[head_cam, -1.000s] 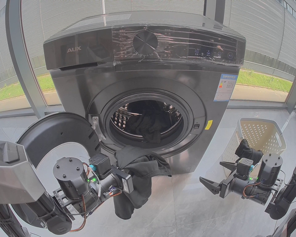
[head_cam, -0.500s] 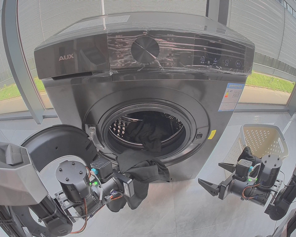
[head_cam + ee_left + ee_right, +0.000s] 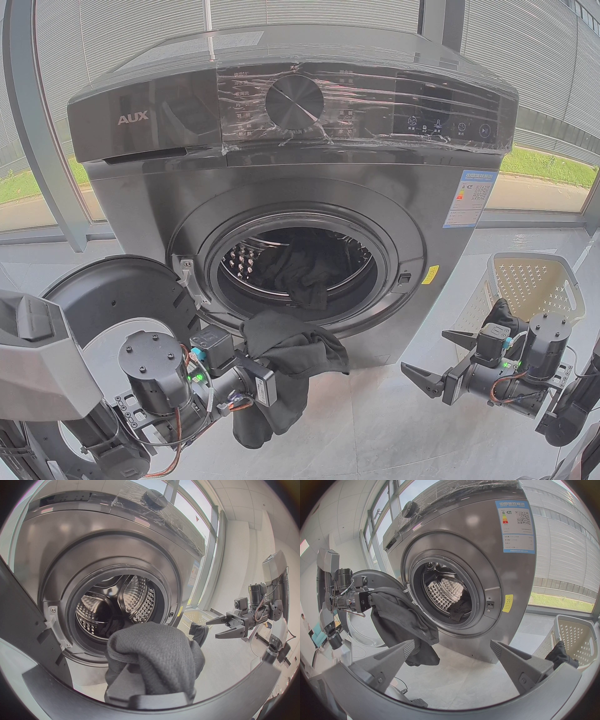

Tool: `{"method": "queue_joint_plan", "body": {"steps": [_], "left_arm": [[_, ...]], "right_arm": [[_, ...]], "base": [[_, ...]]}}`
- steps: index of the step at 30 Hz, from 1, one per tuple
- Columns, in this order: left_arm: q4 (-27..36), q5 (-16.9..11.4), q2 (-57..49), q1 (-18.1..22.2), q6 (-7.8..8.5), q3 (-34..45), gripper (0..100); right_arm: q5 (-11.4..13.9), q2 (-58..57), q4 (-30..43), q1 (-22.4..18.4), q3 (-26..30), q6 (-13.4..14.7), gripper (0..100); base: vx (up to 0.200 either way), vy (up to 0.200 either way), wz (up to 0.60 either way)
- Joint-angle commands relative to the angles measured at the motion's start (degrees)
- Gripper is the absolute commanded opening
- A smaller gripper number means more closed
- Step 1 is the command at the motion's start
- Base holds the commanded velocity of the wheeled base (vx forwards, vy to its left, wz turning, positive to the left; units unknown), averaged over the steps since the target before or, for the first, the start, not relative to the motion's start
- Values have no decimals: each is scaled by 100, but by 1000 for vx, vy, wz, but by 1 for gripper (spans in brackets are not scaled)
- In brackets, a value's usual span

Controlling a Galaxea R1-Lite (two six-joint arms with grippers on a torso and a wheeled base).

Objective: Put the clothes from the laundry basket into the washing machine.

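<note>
The left gripper [image 3: 270,380] has its fingers clenched on a dark garment [image 3: 290,350], which drapes over them and hangs in folds just below the washing machine's [image 3: 300,181] round opening [image 3: 300,265], its lower end close to the floor [image 3: 375,431]. The bunched top of the garment sits just in front of the opening's lower rim. Inside the drum, another dark piece of clothing [image 3: 306,269] lies against the front lip. The machine's door [image 3: 119,294] stands swung open to the machine's left side, behind the left arm.

The right gripper [image 3: 425,351] hovers in front of the machine's lower right corner, its fingers [image 3: 417,377] spread wide and grasping nothing. The laundry basket [image 3: 537,281], pale and perforated, stands on the floor just to the right of the machine, with a dark cloth [image 3: 503,312] slumped over its near edge.
</note>
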Motion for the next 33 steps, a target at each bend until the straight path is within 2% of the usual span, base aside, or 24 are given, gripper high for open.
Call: {"method": "queue_joint_plan", "body": {"steps": [1, 12, 15, 22, 23, 25, 26, 27, 29, 33], "left_arm": [[-1, 3, 15, -47, -4, 3, 0], [-1, 3, 67, -205, -56, -85, 0], [-10, -50, 155, -354, -171, -190, 0], [-1, -15, 1060, -284, -171, -990, 0], [-1, -23, 1421, -134, -171, -1570, 0], [-1, -23, 1474, -99, -171, -1658, 0], [7, -6, 1851, 59, -223, -2502, 0], [7, -6, 1878, 77, -223, -2555, 0], [7, 38, 2265, 349, -223, -3214, 0], [16, 29, 2370, 498, -276, -3302, 0]], "right_arm": [[4, 28, -4, 3, 0, 0, 100], [-23, -8, -4, 161, 0, 9, 100], [-32, -25, -13, 214, -44, 26, 100], [-32, -25, -13, 214, -26, 18, 100], [-32, -25, -13, 231, -9, 26, 100], [-23, -25, -13, 231, -9, 26, 100], [-23, -25, -13, 231, 0, 18, 100], [-23, -25, -13, 223, 0, 18, 100], [-14, -52, -13, 214, 0, 9, 100], [-14, -69, -13, 223, 0, 9, 100]], "base": [[0, 0, 0], [0, 0, 0], [0, 0, 0], [0, 0, 0], [0, 0, 0], [0, 0, 0], [0, 0, 0], [0, 0, 0], [0, 0, 0], [0, 0, 0]]}}
